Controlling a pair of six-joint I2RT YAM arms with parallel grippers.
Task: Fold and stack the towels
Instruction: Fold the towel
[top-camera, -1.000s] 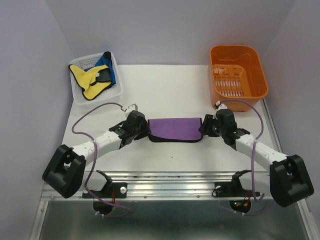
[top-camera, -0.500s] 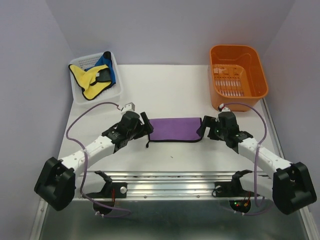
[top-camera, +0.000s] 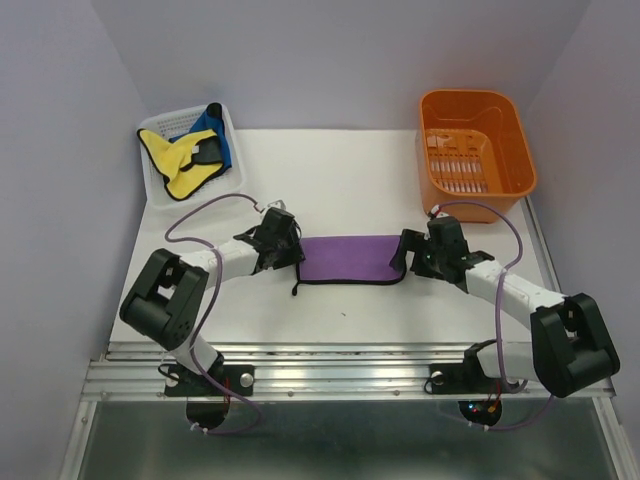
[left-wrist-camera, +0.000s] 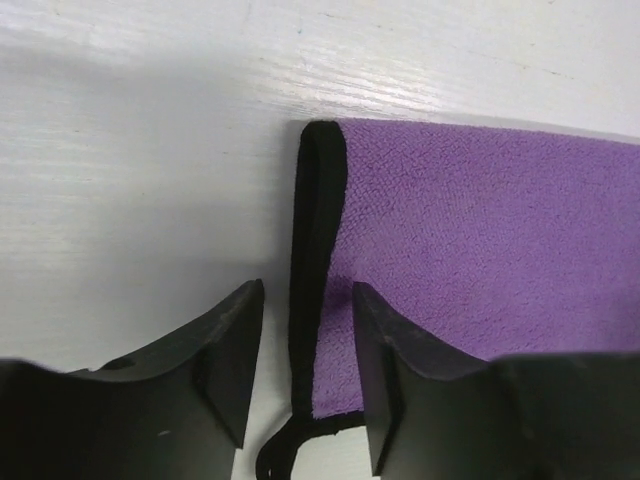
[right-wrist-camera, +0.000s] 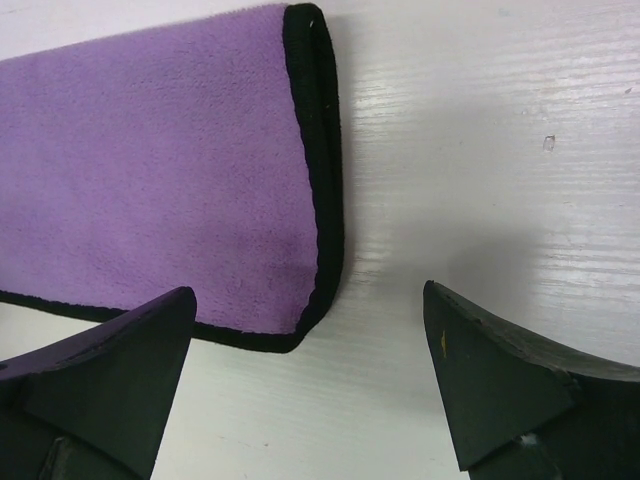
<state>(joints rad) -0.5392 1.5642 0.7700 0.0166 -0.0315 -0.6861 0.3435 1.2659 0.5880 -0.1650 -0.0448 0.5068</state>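
Note:
The purple towel (top-camera: 350, 258) lies folded into a long strip with dark edging at the middle of the table. My left gripper (top-camera: 291, 252) is at its left end. In the left wrist view the purple towel (left-wrist-camera: 480, 240) has its dark left edge between the fingers of the left gripper (left-wrist-camera: 307, 300), which stand slightly apart with bare table showing beside the edge. My right gripper (top-camera: 408, 256) is wide open at the towel's right end. In the right wrist view the towel's (right-wrist-camera: 150, 180) near right corner sits inside the right gripper (right-wrist-camera: 310, 300). The yellow towel (top-camera: 180, 160) and blue towel (top-camera: 215, 135) lie crumpled in the basket.
The white mesh basket (top-camera: 160, 195) stands at the back left of the table. The orange plastic bin (top-camera: 475, 140) stands at the back right. A loose dark loop of edging (top-camera: 297, 289) sticks out at the purple towel's near left corner.
The left arm has folded back and its gripper has come in onto the towel's left edge. The right gripper has shifted slightly left toward the towel's right end. The towel has not moved.

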